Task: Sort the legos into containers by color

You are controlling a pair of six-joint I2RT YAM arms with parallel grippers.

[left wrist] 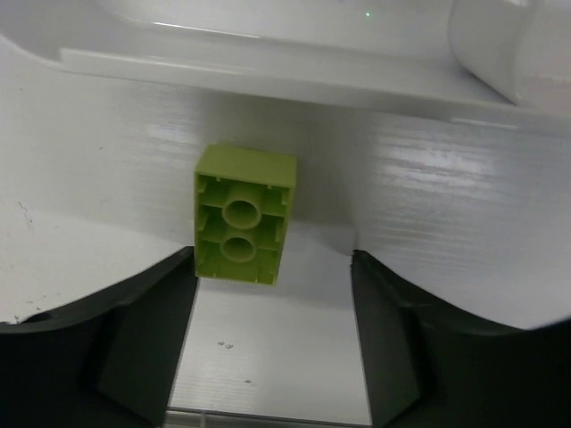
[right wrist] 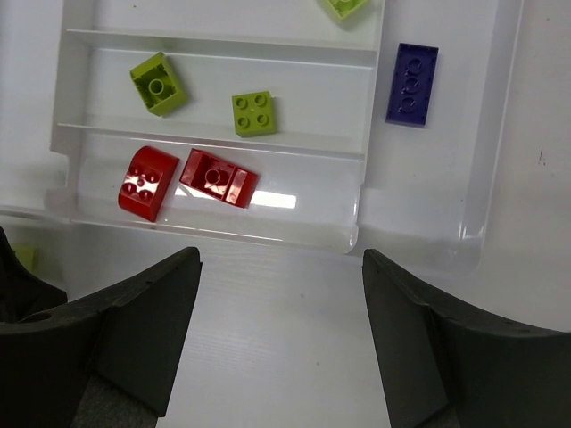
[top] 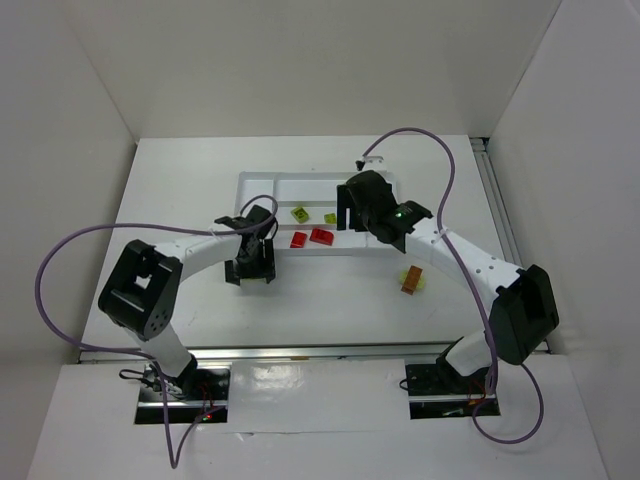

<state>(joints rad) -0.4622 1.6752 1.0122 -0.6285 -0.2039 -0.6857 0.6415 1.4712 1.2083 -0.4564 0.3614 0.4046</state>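
The white tray (top: 256, 186) lies across the middle of the table. In the right wrist view its slots (right wrist: 486, 234) hold two lime green legos (right wrist: 158, 83) in one long slot, two red legos (right wrist: 147, 183) in the nearest long slot, and a dark blue lego (right wrist: 412, 83) in the right end slot. My right gripper (right wrist: 281, 267) is open and empty, above the table by the tray's near edge (top: 347, 216). My left gripper (left wrist: 272, 301) is open low over the table (top: 250, 268). An upside-down lime green lego (left wrist: 244, 214) lies just ahead of its fingertips, below the tray's edge (left wrist: 268, 67).
An orange-brown lego (top: 410, 279) lies on the table right of centre, with a lime green piece (top: 420, 282) against it. White walls enclose the table. Purple cables loop over both arms.
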